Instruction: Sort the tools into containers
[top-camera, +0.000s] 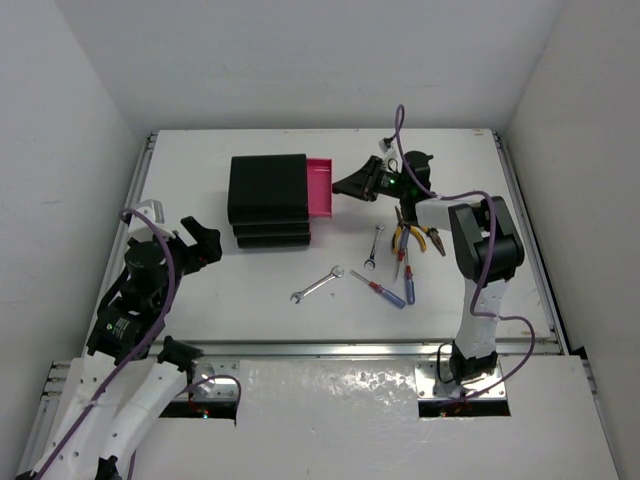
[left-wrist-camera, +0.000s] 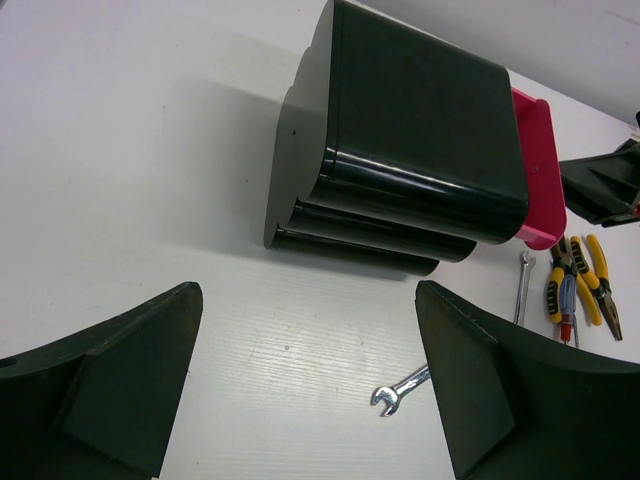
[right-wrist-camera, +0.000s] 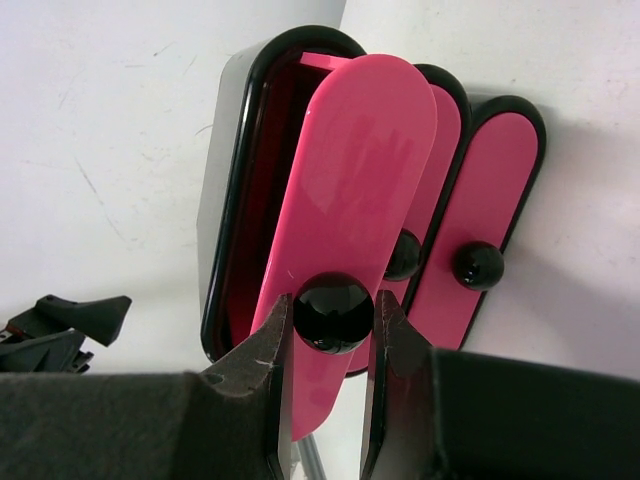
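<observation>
Here, the right gripper (right-wrist-camera: 334, 303) pinches the round knob (right-wrist-camera: 333, 316) of the top drawer (right-wrist-camera: 358, 165), which stands partly out; a straight, level pull should avoid tipping the chest (top-camera: 268, 200).

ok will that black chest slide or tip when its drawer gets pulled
Probably slides: the chest looks like small light plastic, sitting loose on the smooth table. Tipping seems less likely, since it's squat. The glossy round knob may slip from the fingers.

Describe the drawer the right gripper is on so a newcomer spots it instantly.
Find the black chest on the table. Of its three stacked drawers, it is the top drawer, the only one pulled out, pink side exposed, right gripper closed on its round knob.
</observation>
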